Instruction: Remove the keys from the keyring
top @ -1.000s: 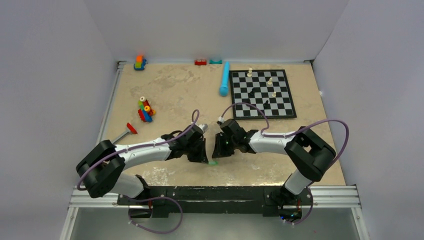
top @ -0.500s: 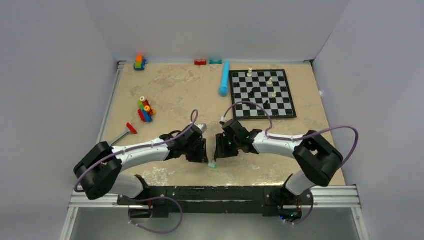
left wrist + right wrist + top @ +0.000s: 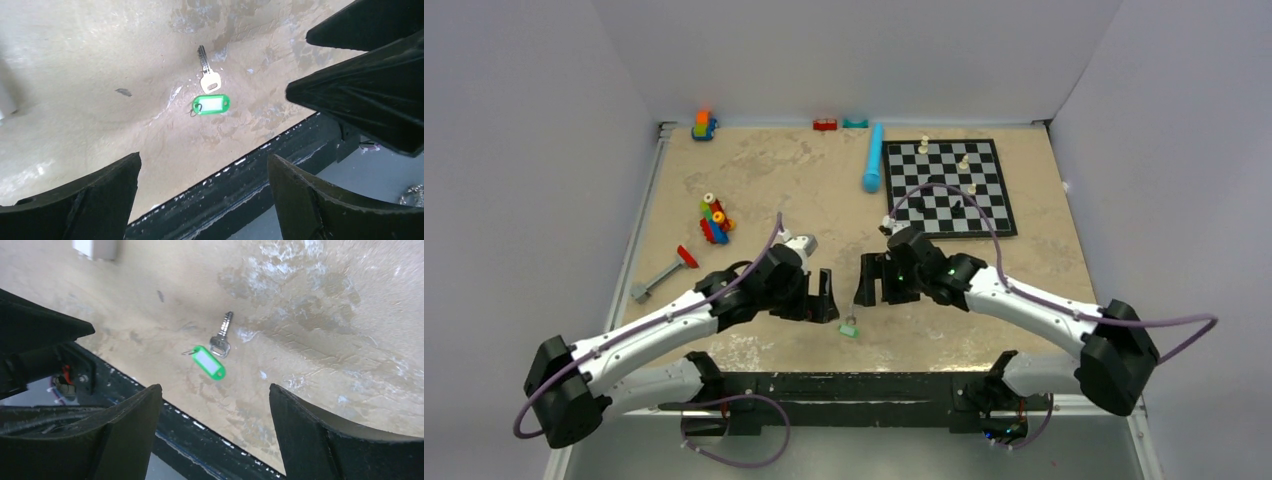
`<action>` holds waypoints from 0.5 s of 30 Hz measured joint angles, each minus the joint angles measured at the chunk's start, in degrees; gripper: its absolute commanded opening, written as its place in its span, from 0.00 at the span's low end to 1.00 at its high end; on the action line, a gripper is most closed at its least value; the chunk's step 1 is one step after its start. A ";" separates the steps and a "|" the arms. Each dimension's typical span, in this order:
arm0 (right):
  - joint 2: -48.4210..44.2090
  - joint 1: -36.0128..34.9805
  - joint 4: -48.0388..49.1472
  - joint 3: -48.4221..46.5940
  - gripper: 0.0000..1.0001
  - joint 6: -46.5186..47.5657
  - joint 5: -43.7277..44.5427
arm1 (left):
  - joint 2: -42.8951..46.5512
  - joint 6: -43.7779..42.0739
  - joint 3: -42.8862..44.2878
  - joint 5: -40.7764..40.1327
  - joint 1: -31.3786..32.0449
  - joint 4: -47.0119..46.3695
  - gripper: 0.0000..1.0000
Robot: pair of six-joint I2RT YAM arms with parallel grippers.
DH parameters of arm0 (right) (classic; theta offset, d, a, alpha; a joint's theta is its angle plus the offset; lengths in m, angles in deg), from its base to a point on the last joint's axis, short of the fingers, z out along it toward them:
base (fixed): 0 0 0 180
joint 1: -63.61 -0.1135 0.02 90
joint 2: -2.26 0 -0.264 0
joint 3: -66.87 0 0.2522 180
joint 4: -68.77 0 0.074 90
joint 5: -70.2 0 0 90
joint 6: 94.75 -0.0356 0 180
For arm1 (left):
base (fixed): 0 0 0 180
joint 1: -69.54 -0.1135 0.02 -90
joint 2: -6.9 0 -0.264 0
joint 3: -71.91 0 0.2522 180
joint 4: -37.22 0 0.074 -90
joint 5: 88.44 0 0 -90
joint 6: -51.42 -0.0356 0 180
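Note:
A silvery key (image 3: pixel 209 75) and a green tag with a white label (image 3: pixel 210 104) lie flat on the beige table near its front edge. A thin wire keyring (image 3: pixel 195 108) sits at the tag's left end. A small gap separates the key's head from the tag. The right wrist view shows the same key (image 3: pixel 221 337) and tag (image 3: pixel 209 362). From above the bunch (image 3: pixel 850 327) is a tiny green speck. My left gripper (image 3: pixel 204 157) and my right gripper (image 3: pixel 215 387) hang open above it, one on each side, both with nothing between their fingers.
A chessboard (image 3: pixel 949 188) with several pieces lies at the back right, a blue cylinder (image 3: pixel 873 158) beside it. Toy bricks (image 3: pixel 715 220) and a red-headed tool (image 3: pixel 664 272) sit on the left. The black front rail (image 3: pixel 854 385) runs just below the keys.
Both grippers have opened and drawn apart, left going left, right going back and right. The green tag and key, once pinched between them, now lie loose on the table.

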 measured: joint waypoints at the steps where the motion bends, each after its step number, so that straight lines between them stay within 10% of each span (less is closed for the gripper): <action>1: -1.62 0.00 -0.96 -0.52 0.84 0.00 0.31 | 1.38 -0.44 0.87 -0.52 0.00 1.86 1.00; 15: -26.88 -0.02 -6.45 -8.24 0.89 -1.33 4.00 | 22.25 -11.21 12.41 -12.55 0.00 21.62 1.00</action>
